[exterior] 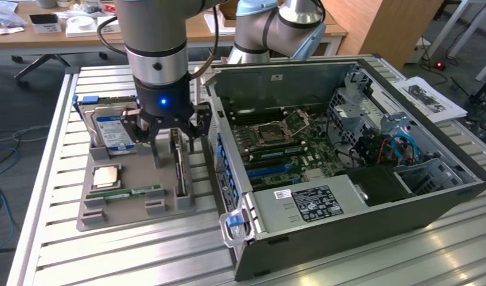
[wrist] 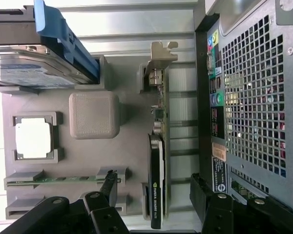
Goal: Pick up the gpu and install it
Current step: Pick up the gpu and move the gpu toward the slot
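Office-lab setup with a slatted metal table (exterior: 108, 250). In the exterior view the gpu (exterior: 180, 170) stood on edge in a slot along the edge of the grey parts tray (exterior: 96, 221) closest to the open PC case (exterior: 433, 196), with the gripper (exterior: 173, 138) right above it, spread wide and holding nothing. In the wrist view the gpu (wrist: 156, 165) ran lengthwise between the fingertips (wrist: 109, 183), one off each flat face and neither touching, with its silver bracket (wrist: 161, 53) at the end away from them.
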You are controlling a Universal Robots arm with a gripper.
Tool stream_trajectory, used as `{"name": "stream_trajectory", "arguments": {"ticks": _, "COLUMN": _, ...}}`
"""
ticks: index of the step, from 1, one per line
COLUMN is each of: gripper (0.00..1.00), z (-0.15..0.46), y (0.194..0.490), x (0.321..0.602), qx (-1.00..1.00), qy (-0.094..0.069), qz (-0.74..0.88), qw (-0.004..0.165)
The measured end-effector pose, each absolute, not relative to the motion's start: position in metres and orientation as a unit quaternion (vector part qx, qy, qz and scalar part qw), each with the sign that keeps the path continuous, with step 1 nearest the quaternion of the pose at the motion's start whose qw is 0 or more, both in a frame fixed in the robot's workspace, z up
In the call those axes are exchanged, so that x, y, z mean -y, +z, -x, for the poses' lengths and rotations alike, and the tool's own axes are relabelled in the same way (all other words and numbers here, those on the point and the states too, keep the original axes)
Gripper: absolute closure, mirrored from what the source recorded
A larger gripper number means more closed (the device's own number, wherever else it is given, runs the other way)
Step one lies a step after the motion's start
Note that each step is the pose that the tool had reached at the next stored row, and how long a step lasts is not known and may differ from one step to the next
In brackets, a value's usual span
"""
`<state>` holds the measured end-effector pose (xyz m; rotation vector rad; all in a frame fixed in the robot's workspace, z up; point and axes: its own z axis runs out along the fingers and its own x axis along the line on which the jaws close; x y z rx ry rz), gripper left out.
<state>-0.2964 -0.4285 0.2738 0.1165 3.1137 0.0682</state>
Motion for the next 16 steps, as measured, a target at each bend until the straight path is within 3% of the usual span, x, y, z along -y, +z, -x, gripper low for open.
{"name": "stream_trajectory", "arguments": {"ticks": 16, "gripper": 0.29, "z": 0.2964, "y": 0.2641, "x": 0.4285, "qx": -0.999, "qy": 0.022, "qz": -0.037, "qw": 0.012}}
